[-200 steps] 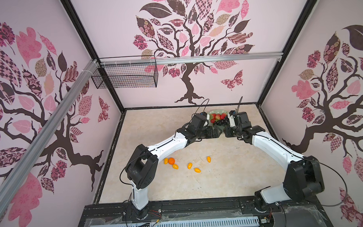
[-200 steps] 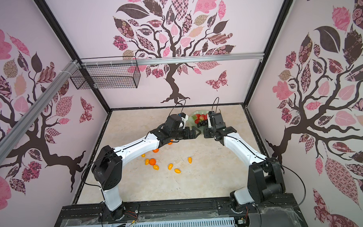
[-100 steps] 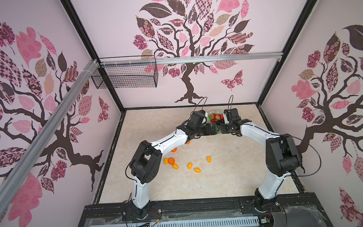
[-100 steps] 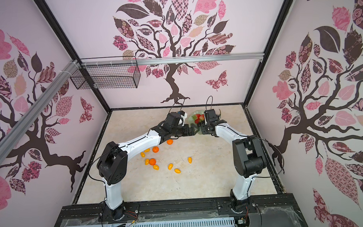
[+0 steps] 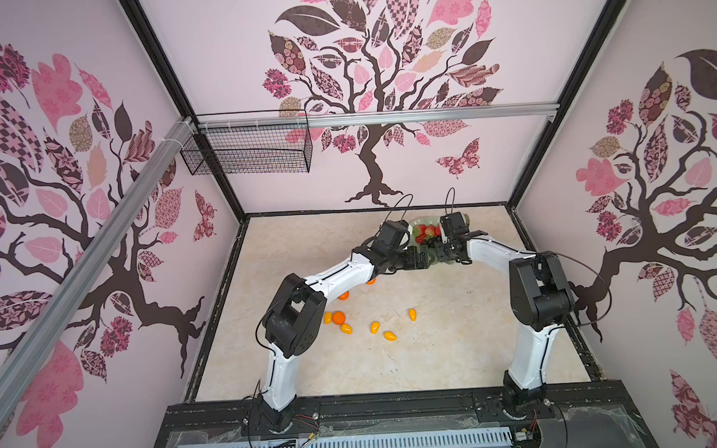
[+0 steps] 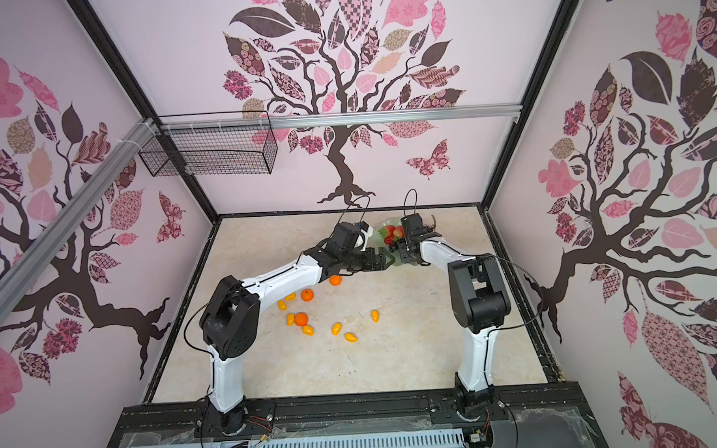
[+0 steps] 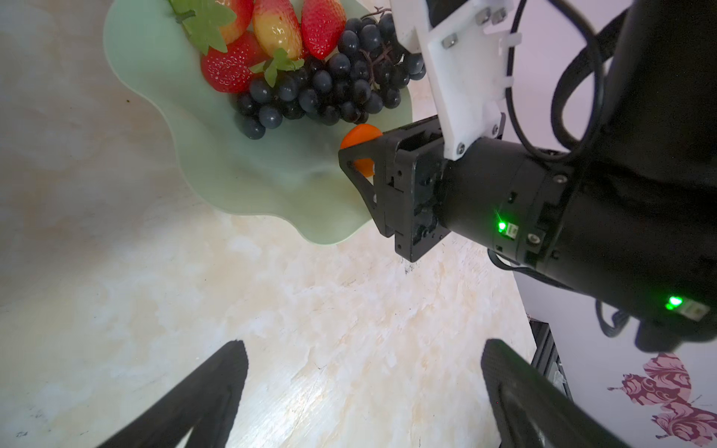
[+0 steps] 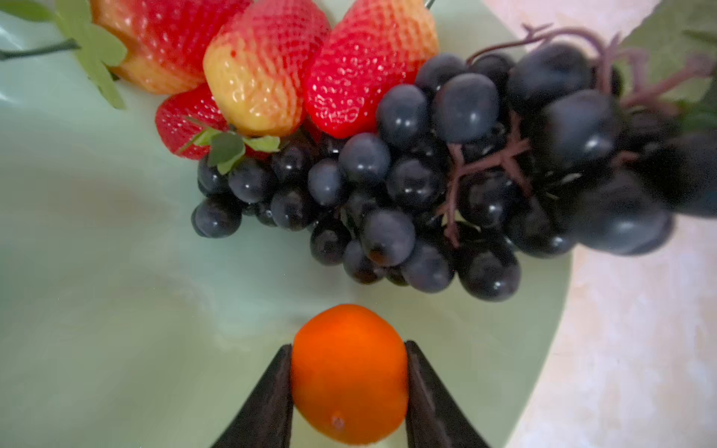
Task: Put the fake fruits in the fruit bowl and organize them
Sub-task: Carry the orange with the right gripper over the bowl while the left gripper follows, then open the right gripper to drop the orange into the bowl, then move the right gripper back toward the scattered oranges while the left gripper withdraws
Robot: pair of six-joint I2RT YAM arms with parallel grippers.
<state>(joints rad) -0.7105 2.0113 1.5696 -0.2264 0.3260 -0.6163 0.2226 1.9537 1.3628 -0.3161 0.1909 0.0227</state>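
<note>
The right gripper [image 8: 349,347] pinched a tangerine [image 8: 349,376] over the fruit bowl [image 8: 116,310] at the table's [image 5: 435,353] far side, beside the grapes [image 8: 426,186] and strawberries [image 8: 364,70] lying in it; the left gripper [image 7: 364,345], spread wide, hung just nearer.

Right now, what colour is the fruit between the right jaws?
Orange tangerine; clearest in right wrist view.

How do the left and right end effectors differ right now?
The right end effector is closed on a tangerine; the left end effector stands open and empty. The right one is over the fruit bowl, next to the grape bunch; the left one is over bare table beside the bowl. Both are close to the bowl.
</note>
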